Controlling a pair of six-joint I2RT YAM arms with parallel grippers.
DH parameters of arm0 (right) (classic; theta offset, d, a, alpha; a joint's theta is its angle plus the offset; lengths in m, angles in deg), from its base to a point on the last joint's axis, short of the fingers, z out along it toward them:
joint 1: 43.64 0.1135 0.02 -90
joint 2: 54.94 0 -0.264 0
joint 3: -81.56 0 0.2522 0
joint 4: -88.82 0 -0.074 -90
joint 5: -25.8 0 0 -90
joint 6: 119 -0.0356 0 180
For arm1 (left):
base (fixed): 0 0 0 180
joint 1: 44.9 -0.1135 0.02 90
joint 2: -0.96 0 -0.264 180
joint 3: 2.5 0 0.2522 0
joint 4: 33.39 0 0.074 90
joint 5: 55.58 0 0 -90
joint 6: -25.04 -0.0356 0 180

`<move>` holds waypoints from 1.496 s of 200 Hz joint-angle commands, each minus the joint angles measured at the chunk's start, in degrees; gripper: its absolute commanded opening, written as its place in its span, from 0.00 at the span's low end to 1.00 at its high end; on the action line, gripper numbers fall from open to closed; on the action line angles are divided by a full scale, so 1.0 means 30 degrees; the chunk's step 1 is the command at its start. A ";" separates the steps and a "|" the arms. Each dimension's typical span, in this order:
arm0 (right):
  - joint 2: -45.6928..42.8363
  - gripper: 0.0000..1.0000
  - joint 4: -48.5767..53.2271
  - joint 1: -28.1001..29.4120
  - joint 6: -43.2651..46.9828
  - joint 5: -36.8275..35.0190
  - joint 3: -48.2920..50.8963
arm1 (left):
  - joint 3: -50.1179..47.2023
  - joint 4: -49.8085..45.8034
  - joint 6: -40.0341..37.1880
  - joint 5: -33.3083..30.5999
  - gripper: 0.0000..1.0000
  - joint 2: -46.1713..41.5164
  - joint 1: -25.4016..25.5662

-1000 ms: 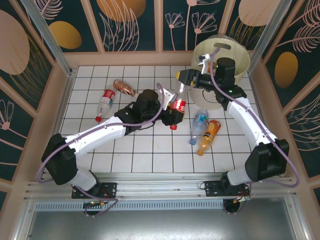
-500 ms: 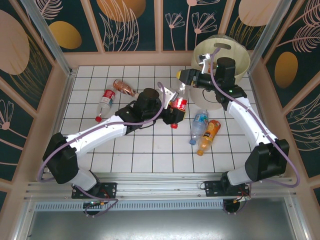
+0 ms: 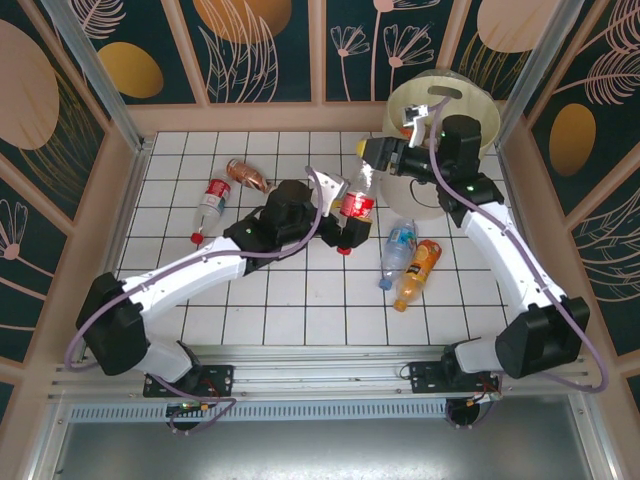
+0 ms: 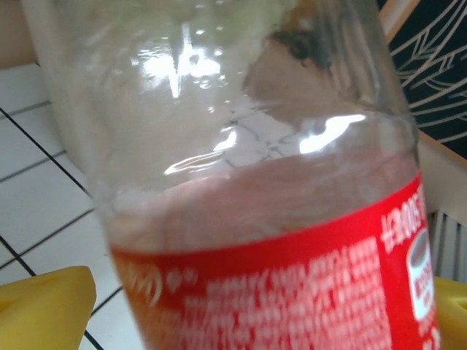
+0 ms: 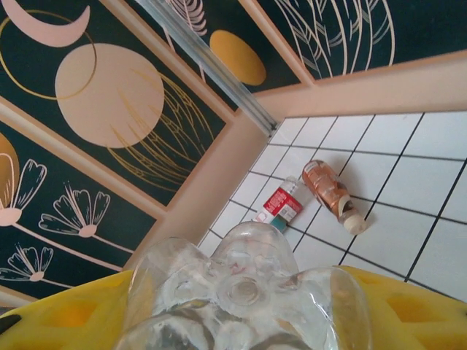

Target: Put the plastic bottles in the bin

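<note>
The red-labelled bottle (image 3: 357,203) hangs tilted above the table (image 3: 300,300), red cap low and toward the arms, clear base high and toward the bin (image 3: 470,88). It looks empty, so it should be very light, and its thin clear wall will likely dent under a hard squeeze. The smooth plastic and glossy label look slippery. The lobed base is the stiffer place to hold, and the label band offers a plain cylinder.

The right end effector (image 3: 368,168) pinches that base. In the right wrist view its yellow fingers (image 5: 408,306) press on both sides of the lobes. The left end effector (image 3: 345,222) is spread around the label band; the left wrist view shows a yellow finger (image 4: 44,306) well out to the side with bare tile between it and the bottle.

With only an end grip, the long body may swing or slip, so a gentle carry seems wise. The bin stands just behind the right arm's wrist.

Four more bottles lie on the table: a blue-labelled bottle (image 3: 398,243) touching an orange bottle (image 3: 420,268) nearby, and a second red-labelled bottle (image 3: 210,200) beside an amber bottle (image 3: 247,175) far left.
</note>
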State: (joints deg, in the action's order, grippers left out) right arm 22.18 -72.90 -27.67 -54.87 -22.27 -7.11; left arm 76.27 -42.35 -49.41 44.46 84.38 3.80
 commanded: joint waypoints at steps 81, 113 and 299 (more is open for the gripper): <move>-0.3204 0.54 0.1354 -0.0644 0.1549 -0.3577 -0.0059 | -0.1260 0.1138 -0.2367 -0.3467 0.99 -0.3720 0.0024; -0.2948 0.54 0.2084 -0.1175 0.2360 -0.5078 -0.2180 | -0.1515 0.1345 -0.2707 -0.3762 0.99 -0.4408 0.0024; 0.2351 0.54 -0.2057 -0.4562 0.3785 -1.3136 -0.8573 | -0.0812 0.1272 -0.2600 -0.2893 0.99 -0.2816 -0.0511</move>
State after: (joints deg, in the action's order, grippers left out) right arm 28.47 -73.19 -39.65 -43.28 -58.42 -30.08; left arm 73.19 -40.03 -57.63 34.56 75.76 2.71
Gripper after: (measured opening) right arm 0.611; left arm 0.986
